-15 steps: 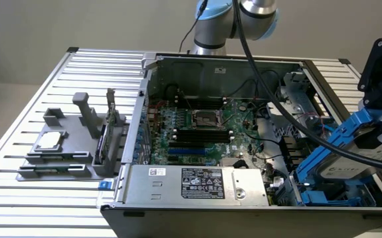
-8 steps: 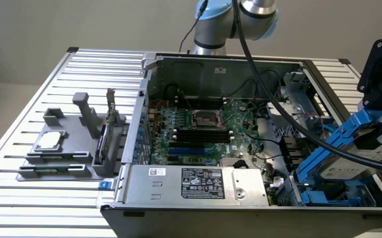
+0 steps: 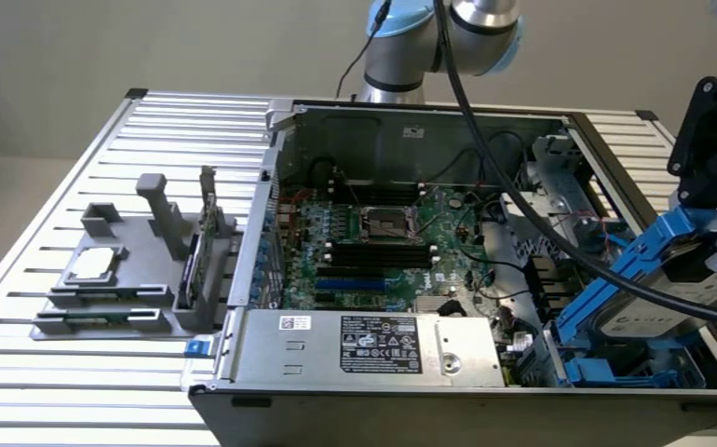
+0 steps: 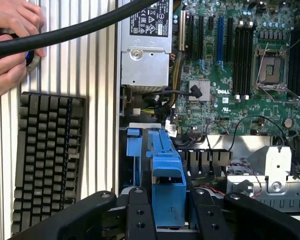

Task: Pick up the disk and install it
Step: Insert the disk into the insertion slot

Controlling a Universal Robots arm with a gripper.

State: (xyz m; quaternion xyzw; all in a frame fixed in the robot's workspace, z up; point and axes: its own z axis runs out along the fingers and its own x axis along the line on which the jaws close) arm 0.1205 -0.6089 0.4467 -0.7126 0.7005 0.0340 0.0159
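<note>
The disk (image 3: 652, 317) is a silver-grey drive in blue carrier rails. It hangs tilted over the blue drive bay (image 3: 614, 371) at the front corner of the open computer case (image 3: 458, 121), on the exterior view's right. My gripper (image 3: 716, 256) is shut on its upper end. In the wrist view the blue rail edge of the disk (image 4: 167, 185) sits between my black fingers (image 4: 140, 212), above the bay's blue frame (image 4: 140, 150). The gripper (image 4: 169, 212) hides most of the drive's face there.
A grey fixture (image 3: 123, 298) on the exterior view's left holds a small silver chip (image 3: 95, 265) and an upright green card (image 3: 209, 214). The power supply (image 3: 372, 345) and motherboard (image 3: 372, 242) lie inside the case. A keyboard (image 4: 47, 160), a person's hands (image 4: 10, 50) and a black cable (image 4: 80, 30) are nearby.
</note>
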